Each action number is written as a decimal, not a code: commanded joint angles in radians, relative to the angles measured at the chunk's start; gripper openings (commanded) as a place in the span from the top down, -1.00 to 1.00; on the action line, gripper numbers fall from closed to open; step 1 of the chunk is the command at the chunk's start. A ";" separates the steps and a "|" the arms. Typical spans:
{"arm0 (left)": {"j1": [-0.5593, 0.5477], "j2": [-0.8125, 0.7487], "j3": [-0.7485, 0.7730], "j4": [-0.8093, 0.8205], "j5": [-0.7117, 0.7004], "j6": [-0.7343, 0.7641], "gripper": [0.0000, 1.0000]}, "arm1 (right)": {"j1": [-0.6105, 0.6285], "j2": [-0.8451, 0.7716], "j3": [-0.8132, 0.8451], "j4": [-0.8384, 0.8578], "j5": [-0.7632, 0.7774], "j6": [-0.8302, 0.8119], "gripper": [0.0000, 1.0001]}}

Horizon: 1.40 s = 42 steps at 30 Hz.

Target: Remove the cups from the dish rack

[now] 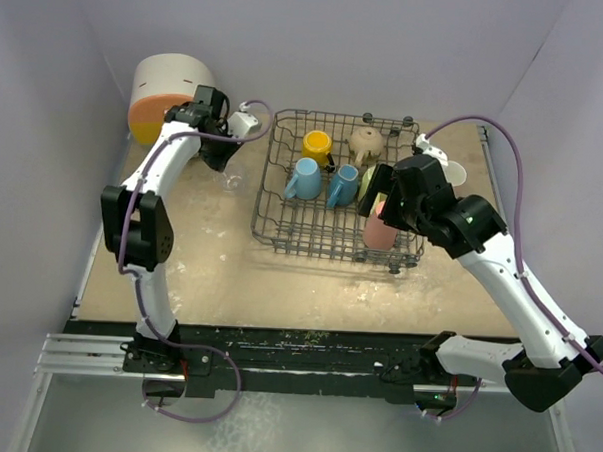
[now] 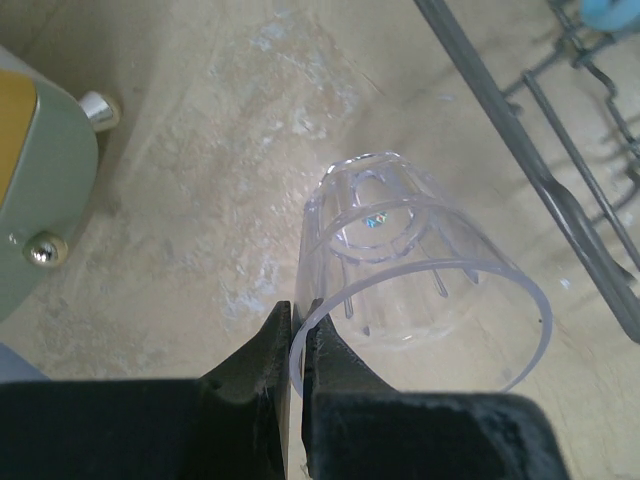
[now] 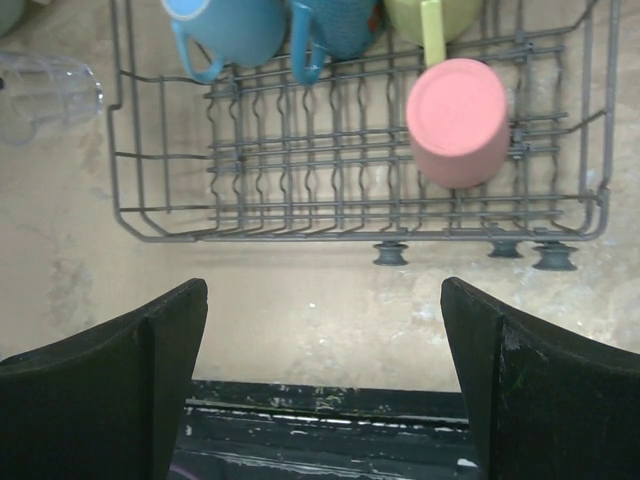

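While my left hand (image 2: 297,335) is clenched on the rim of the clear glass (image 2: 420,270), its fingers (image 2: 255,370) pinching the thin wall between them, the glass lies tilted with its open mouth towards my wrist and its base pointing away; whether it touches the surface (image 1: 279,285) I cannot tell. It is outside the dish rack (image 1: 337,213), just beside the rack's left wall; the drawer box (image 1: 167,95) stands farther left and farther back, apart from the glass. My right hand (image 3: 322,290) is released, its fingers spread wide and grasping nothing; in the top view it hangs over the right part of the rack. Six cups sit in the rack: the yellow mug (image 1: 317,145) and the tan mug (image 1: 365,144) along the far side; the left blue mug (image 1: 304,178) and the right blue mug (image 1: 341,186) side by side in the middle row; the yellow-green mug (image 1: 372,179) just right of them, partly hidden by my right arm; the salmon tumbler (image 3: 458,120) upside down, flat base up, towards the near right corner, with the yellow-green mug's handle just beyond it. The rack stands on small dark feet on the pale, scuffed surface.
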 commanded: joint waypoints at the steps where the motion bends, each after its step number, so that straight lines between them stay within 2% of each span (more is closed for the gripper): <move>1: 0.000 0.136 0.170 -0.051 -0.040 -0.025 1.00 | -0.014 -0.020 -0.009 -0.081 0.090 -0.017 -0.99; 4: 0.000 0.211 0.227 -0.083 -0.037 -0.022 1.00 | -0.024 -0.015 -0.002 -0.126 0.131 -0.011 -0.99; 9: -0.001 0.252 0.241 -0.037 -0.033 -0.023 1.00 | -0.044 -0.022 -0.029 -0.142 0.159 -0.003 -1.00; 13: -0.003 0.269 0.245 -0.023 -0.043 -0.028 0.46 | -0.046 -0.016 -0.093 -0.122 0.156 -0.001 -0.99; 19: -0.005 0.170 0.144 0.106 -0.094 -0.029 0.05 | -0.050 0.026 -0.154 -0.099 0.171 -0.017 -0.99; 21: -0.004 0.128 0.132 0.122 -0.089 -0.034 0.02 | -0.049 0.050 -0.160 -0.093 0.178 -0.025 -0.99; 23: -0.004 0.072 0.116 0.144 -0.073 -0.037 -0.19 | -0.051 0.081 -0.158 -0.092 0.186 -0.036 -0.99; 24: -0.004 0.037 0.104 0.157 -0.065 -0.038 -0.45 | -0.050 0.096 -0.155 -0.089 0.190 -0.041 -0.99; 26: -0.004 -0.036 0.082 0.177 -0.036 -0.046 -0.63 | -0.050 0.123 -0.148 -0.081 0.197 -0.056 -0.99; 27: -0.004 -0.080 0.064 0.185 -0.016 -0.053 -0.92 | -0.052 0.133 -0.144 -0.074 0.199 -0.063 -0.99; 28: -0.004 -0.124 0.045 0.197 0.001 -0.060 -0.99 | -0.053 0.143 -0.142 -0.067 0.201 -0.070 -0.99; 34: -0.004 -0.398 -0.074 0.197 0.126 -0.095 -0.99 | -0.100 0.216 -0.121 0.007 0.198 -0.136 -0.99; 42: -0.002 -0.637 -0.267 0.081 0.279 -0.148 -0.99 | -0.161 0.371 -0.058 0.087 0.182 -0.217 -1.00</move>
